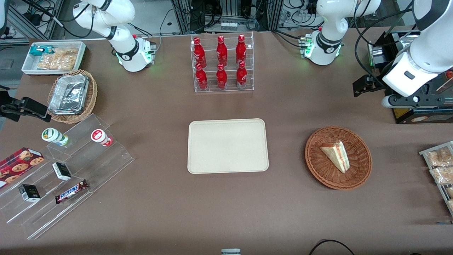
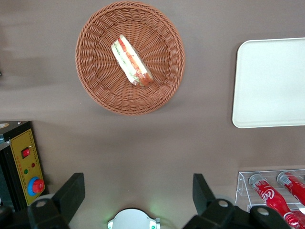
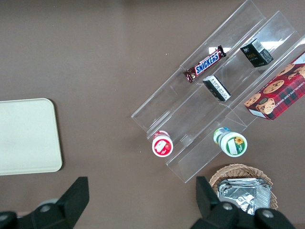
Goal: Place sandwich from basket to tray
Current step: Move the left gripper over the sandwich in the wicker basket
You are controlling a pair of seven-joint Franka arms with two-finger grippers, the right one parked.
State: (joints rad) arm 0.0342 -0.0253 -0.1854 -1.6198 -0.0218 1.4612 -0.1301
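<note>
Seemingly spread gripper (image 2: 138,198), fingertips cropped.

The desk (image 1: 226,212) is seen steeply from above in the front view. From the raised left gripper (image 2: 138,191), open-jawed, the basket (image 2: 95,90) and tray (image 2: 271,86) are looked down upon, both shared with the front view.

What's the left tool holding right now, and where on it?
Nothing. The tool hangs open above bare table; the sandwich lies untouched in the basket.

sandwich (image 1: 336,156) in basket (image 1: 361,166), tray (image 1: 227,146) beside it, gripper (image 2: 138,193) high above table (image 1: 170,209), jaws spread
</note>
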